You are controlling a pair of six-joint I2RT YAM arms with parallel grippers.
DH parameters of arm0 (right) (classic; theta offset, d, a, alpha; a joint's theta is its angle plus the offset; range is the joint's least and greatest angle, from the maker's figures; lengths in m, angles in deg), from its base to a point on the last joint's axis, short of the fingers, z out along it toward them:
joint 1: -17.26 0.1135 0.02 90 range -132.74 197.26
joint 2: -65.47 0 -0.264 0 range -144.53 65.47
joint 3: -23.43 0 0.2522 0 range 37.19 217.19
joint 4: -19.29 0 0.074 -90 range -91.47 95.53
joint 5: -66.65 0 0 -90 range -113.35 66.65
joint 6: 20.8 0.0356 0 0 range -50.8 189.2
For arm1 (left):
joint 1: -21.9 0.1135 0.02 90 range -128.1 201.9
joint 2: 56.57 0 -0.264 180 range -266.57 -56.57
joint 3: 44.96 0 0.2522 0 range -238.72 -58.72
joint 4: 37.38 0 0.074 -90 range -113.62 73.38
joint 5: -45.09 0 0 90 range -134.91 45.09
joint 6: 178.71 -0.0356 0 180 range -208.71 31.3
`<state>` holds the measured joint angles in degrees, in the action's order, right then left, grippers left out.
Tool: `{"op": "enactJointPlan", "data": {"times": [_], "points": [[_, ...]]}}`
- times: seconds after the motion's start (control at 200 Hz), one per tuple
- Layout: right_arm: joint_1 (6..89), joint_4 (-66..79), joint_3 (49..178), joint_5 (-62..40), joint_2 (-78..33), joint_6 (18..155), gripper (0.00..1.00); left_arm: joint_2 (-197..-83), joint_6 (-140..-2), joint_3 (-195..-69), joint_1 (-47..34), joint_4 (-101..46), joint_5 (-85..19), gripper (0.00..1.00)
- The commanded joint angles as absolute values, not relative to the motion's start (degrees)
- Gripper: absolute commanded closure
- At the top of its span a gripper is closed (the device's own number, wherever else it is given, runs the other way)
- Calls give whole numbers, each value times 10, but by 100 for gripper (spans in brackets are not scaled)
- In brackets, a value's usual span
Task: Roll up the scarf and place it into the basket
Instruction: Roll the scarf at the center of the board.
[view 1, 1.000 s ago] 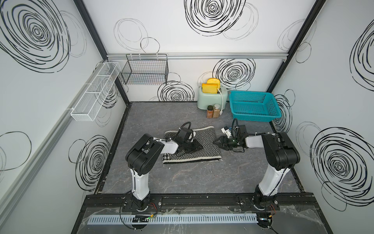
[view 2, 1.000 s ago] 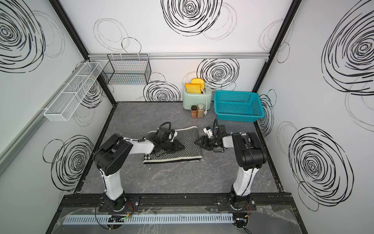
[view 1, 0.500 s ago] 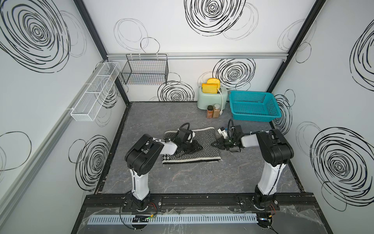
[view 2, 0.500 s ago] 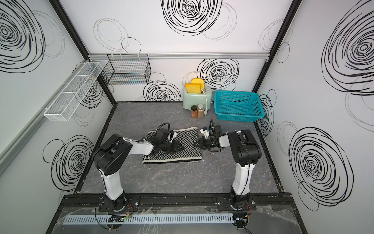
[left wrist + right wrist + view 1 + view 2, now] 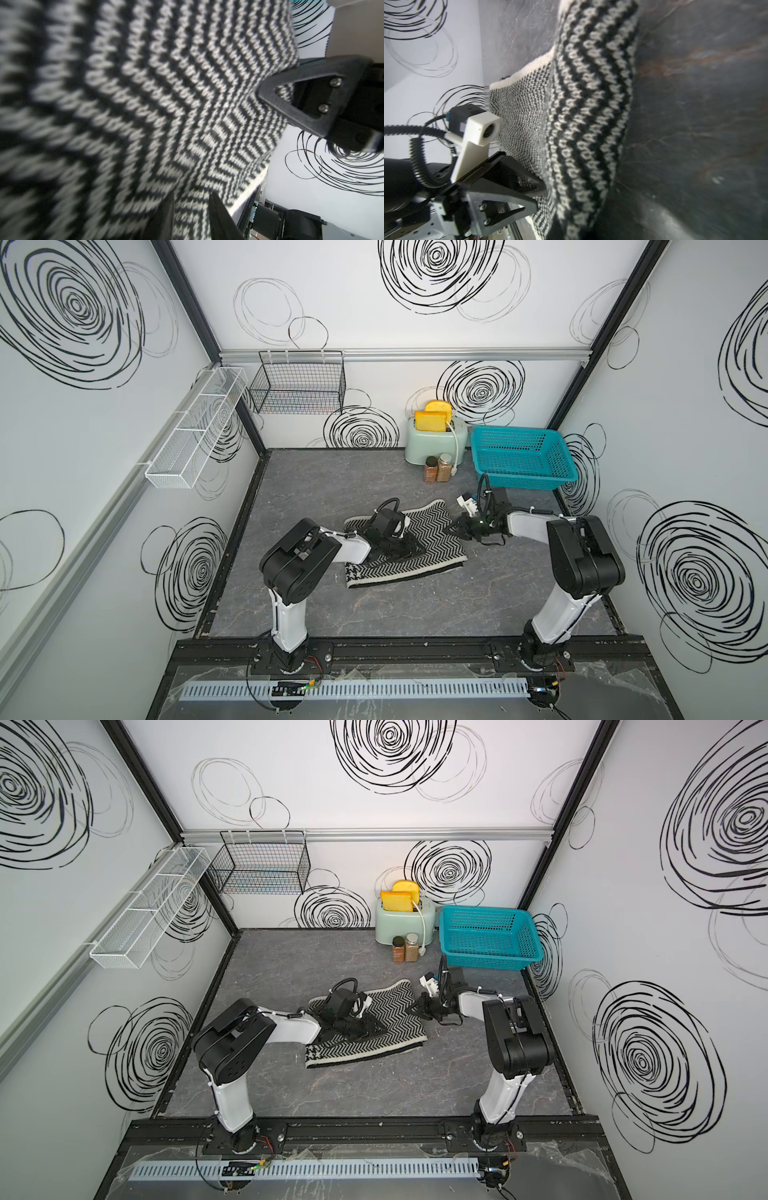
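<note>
Nearest the base rail, only bare grey table (image 5: 415, 614). Just beyond, mid-floor, the scarf (image 5: 415, 568): spread mostly flat, herringbone side up, a patch of houndstooth turned up at the near left corner, not yet rolled at all by the look of it. Over its left half, the left gripper (image 5: 411, 549), laid low on the cloth; in the left wrist view, fingertips (image 5: 162, 220) a narrow way apart with knit showing between them, though impossible to tell whether pinched or merely pressed. At the right-hand short edge, the right gripper (image 5: 451, 530), clamped tight on the scarf's border, the cloth humped up toward it in the right wrist view. Judged as the very start of the roll. To do it well: lift that edge only a little, carry it over leftward, and lay it down square to the long cream borders, aiming for a straight, tight first turn rather than a slanted cone. Pin the flat part with the left gripper during the turn, then shift back ahead of the roll. Avoid hard tugs: stretchy knit, smooth tabletop, easy sliding. Farthest back, at the rear right, the basket (image 5: 525, 482), seemingly empty and well apart from the scarf, with spice jars (image 5: 437, 468) and toaster (image 5: 432, 441) just beside it on the left.
</note>
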<state>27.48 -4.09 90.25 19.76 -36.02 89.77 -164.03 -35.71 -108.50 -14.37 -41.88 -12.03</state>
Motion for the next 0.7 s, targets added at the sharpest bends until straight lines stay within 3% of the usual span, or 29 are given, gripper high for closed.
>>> {"op": "enactJointPlan", "data": {"times": [0.0,0.22,0.695], "points": [[269,-169,943,112,-353,819,100,-1617,-391,-1109,-118,-378,-112,64],[308,-217,989,46,-336,812,100,-1668,-396,-1124,-102,-405,-96,65],[395,-158,1010,113,-351,920,100,-1709,-294,-1094,-133,-519,-112,68]]}}
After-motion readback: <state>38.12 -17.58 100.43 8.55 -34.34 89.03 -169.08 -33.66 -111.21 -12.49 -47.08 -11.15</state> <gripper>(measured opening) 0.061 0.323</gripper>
